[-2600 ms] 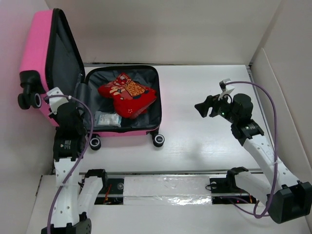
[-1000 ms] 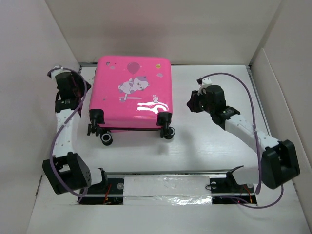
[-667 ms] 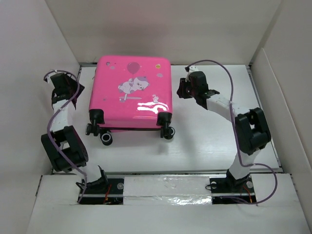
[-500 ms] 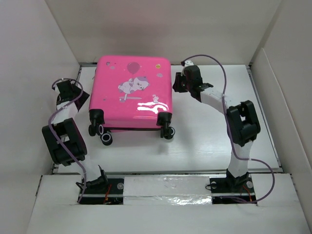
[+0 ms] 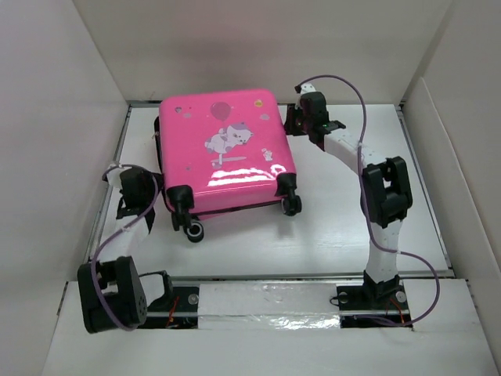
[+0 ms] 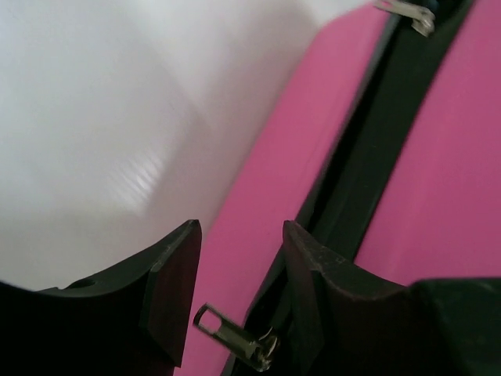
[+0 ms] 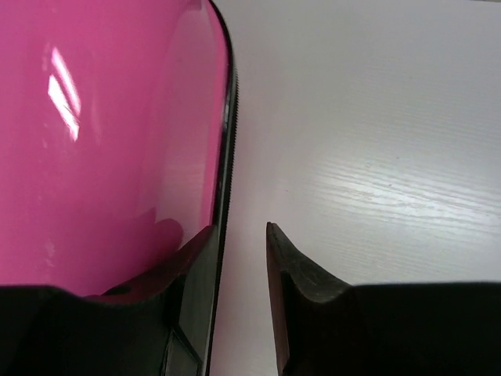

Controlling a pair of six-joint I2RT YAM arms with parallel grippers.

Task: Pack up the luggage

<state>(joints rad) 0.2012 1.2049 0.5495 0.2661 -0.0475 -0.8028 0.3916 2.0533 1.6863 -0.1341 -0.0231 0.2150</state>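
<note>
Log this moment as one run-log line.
luggage: closed, flat on table | left gripper: open, zipper pull between jaws | right gripper: open, at luggage's far-right corner

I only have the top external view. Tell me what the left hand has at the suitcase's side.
Observer: In the left wrist view, the left hand is open. A metal zipper pull lies between its fingers near their base, and it is not pinched.
Operator: Look for another pull.
Observer: A second pull shows further along the black seam of the luggage, at that view's top edge.
Operator: Now check the right hand.
Observer: In the right wrist view, the right hand is open beside the luggage's toothed edge. That edge and bare table show in the gap.
</note>
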